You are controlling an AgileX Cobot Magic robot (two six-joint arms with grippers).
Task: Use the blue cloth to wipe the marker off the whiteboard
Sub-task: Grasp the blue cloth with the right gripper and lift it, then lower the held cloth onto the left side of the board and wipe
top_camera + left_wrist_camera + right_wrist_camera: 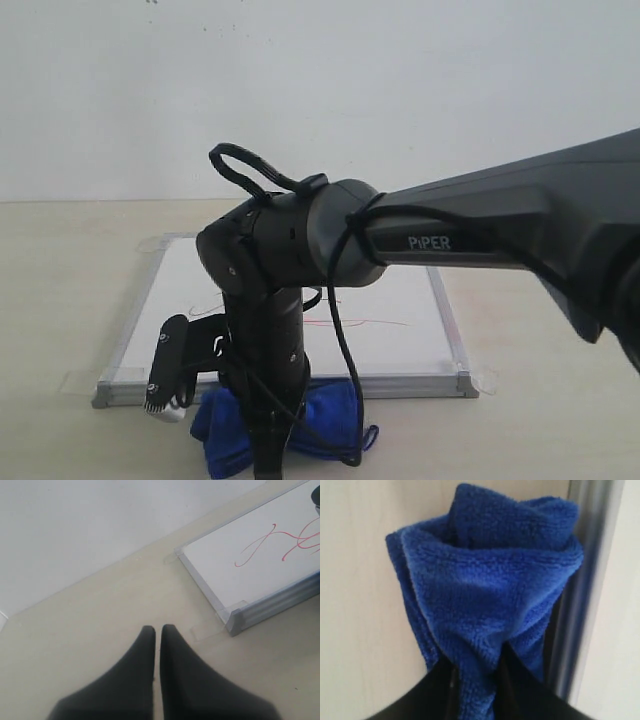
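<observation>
The whiteboard (pixel 410 335) lies flat on the table, with the red marker squiggle (pixel 372 323) near its middle, partly hidden by the arm. My right gripper (pixel 268 442) points down just in front of the board's near frame, shut on the blue cloth (pixel 330 415). In the right wrist view the blue cloth (pixel 485 580) bunches up between the fingers (pixel 520 685), beside the silver frame (pixel 587 580). My left gripper (pixel 157 630) is shut and empty over bare table, short of the whiteboard's corner (pixel 235 617). The marker (pixel 280 545) shows there too.
The board sits on a beige table (pixel 540 430) against a white wall (pixel 400 80). Clear tape tabs (pixel 205 630) stick out at the board's corners. The right arm's wrist and cables (pixel 300 240) partly hide the board's middle.
</observation>
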